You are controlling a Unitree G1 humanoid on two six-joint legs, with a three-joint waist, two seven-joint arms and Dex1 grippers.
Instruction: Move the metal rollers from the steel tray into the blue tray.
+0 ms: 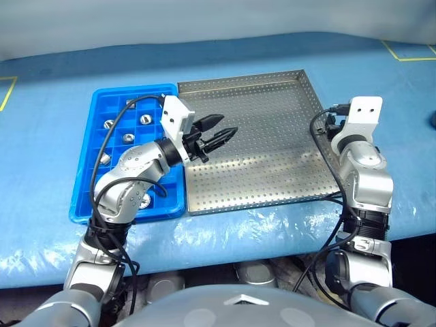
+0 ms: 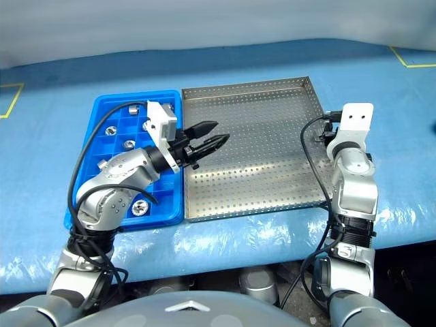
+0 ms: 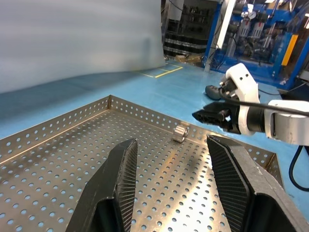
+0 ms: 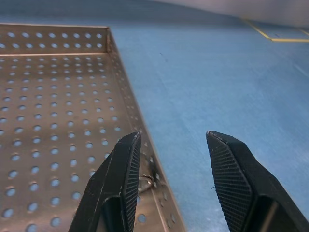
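The head views show the steel tray (image 1: 272, 136) lying on the blue-covered surface (image 1: 54, 102) with the blue tray (image 1: 85, 177) touching its left edge; several metal rollers (image 1: 127, 137) sit in separate compartments of the blue tray. The left pincer (image 1: 219, 131) hovers over the left part of the steel tray, fingers spread and empty, while the right arm stands at the steel tray's right rim. The left wrist view adds one roller (image 3: 181, 132) lying on the perforated floor close against the steel tray's rim, and beyond that rim the right pincer (image 3: 203, 115). The right wrist view shows the right pincer (image 4: 171, 145) with its fingers apart, holding nothing, straddling the tray's rim, one finger (image 4: 120, 179) over the perforated floor and the other over the blue covering.
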